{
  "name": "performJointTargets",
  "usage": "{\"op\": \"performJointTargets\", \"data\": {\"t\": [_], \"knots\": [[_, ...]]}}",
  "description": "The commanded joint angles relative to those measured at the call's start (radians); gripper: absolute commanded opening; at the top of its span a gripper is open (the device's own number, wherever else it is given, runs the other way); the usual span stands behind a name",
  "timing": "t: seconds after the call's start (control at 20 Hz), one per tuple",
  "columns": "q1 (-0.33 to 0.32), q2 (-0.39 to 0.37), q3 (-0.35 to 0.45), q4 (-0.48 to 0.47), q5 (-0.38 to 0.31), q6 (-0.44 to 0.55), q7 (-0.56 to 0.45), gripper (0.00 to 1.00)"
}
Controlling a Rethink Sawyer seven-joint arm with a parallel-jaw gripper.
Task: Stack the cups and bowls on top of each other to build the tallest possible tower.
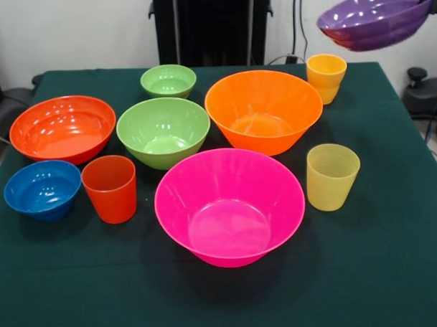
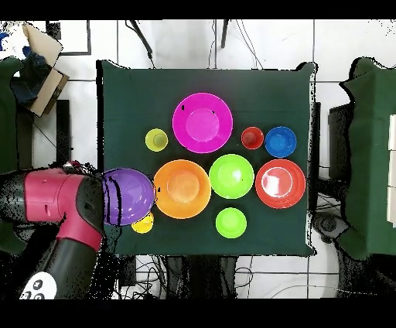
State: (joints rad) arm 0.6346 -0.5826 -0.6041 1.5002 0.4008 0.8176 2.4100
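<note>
Nearest you on the surface: pink bowl, upright. Behind it the orange bowl, the likely base. Purple bowl hangs tilted above the far corner (glossy, light, probably slippery; held by the rim). Tool closed on the purple bowl's rim.

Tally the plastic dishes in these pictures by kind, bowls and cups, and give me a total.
Bowls: 7 (pink bowl, orange bowl, red-orange bowl, medium green bowl, small green bowl, blue bowl, purple bowl held up off the table)
Cups: 3 (red-orange cup, pale yellow cup, yellow cup)
Total: 10
</note>
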Motion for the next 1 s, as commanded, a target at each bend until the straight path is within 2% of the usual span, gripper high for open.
{"op": "performJointTargets", "data": {"t": [0.05, 0.35, 0.5, 0.65, 0.8, 1.0], "knots": [[-0.024, 0.025, 0.071, 0.140, -0.102, -0.105, 0.059, 0.00], [-0.061, 0.011, 0.114, 0.219, -0.114, -0.246, 0.033, 0.00], [-0.115, -0.005, 0.162, 0.264, -0.123, -0.339, -0.015, 0.00], [-0.160, -0.021, 0.189, 0.278, -0.140, -0.371, -0.047, 0.00], [-0.216, -0.075, 0.228, 0.298, -0.155, -0.349, -0.091, 0.00], [-0.283, -0.080, 0.238, 0.300, -0.207, -0.361, -0.111, 0.00]]}}
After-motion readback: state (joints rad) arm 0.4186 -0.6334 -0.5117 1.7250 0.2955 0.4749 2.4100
